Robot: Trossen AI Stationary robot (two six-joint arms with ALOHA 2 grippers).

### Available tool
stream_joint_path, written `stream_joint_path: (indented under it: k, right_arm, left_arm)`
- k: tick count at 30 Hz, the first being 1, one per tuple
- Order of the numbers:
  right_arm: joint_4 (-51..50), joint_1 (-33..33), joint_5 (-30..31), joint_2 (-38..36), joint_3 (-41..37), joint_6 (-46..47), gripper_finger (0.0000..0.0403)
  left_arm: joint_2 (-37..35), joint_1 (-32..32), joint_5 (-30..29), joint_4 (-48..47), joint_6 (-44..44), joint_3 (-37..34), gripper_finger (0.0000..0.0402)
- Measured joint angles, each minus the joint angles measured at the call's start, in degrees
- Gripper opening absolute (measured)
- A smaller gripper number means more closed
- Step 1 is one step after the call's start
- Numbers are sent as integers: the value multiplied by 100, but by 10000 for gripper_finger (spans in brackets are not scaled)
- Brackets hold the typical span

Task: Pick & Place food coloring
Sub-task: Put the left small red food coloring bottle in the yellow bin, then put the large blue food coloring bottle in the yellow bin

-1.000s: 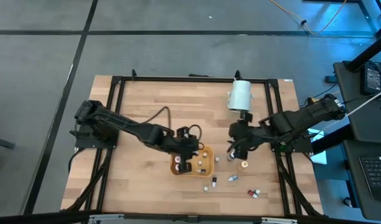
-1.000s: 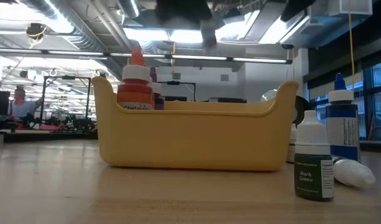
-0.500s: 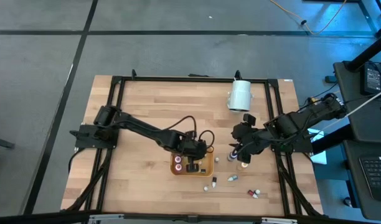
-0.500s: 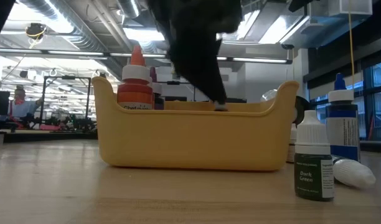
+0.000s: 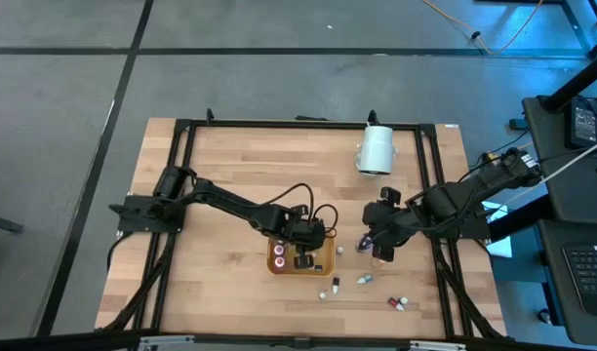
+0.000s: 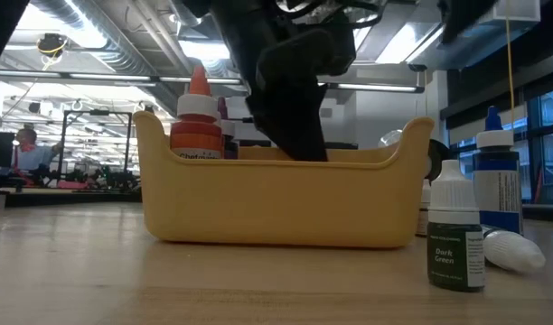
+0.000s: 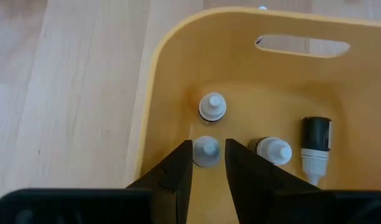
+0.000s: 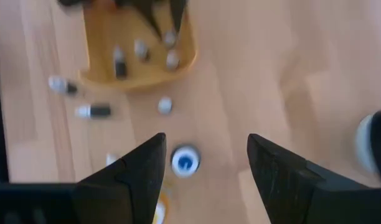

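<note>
The left gripper (image 7: 208, 163) is down inside the yellow tray (image 5: 321, 267), fingers only a sliver apart with a white-capped bottle (image 7: 206, 151) standing between the tips. It's hard to tell if they're gripping it or just letting go. Two more bottles, a white-capped one (image 7: 212, 107) and a black-bodied one (image 7: 315, 149), stand right next to it, so a sloppy lift or a sideways drift could knock the whole bunch over like dominoes.

The right gripper (image 8: 204, 163) hangs half open and empty over a blue-capped bottle (image 8: 185, 160) on the wooden table (image 5: 230, 166). An off-centre descent could let one finger clip the cap and tip it. The other loose bottles (image 5: 362, 280) sit nearby.
</note>
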Motion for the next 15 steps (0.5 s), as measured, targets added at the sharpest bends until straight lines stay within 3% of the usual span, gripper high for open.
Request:
stream_joint_path:
  k: [3, 15]
  right_arm:
    - [11, 0, -352, 0, -367, 135, 227]
    - [653, 0, -639, 2, -1273, 123, 227]
  left_arm:
    - [0, 2, 1, -6, 2, 0, 88]
    - [-53, 16, 7, -87, 249, 83, 65]
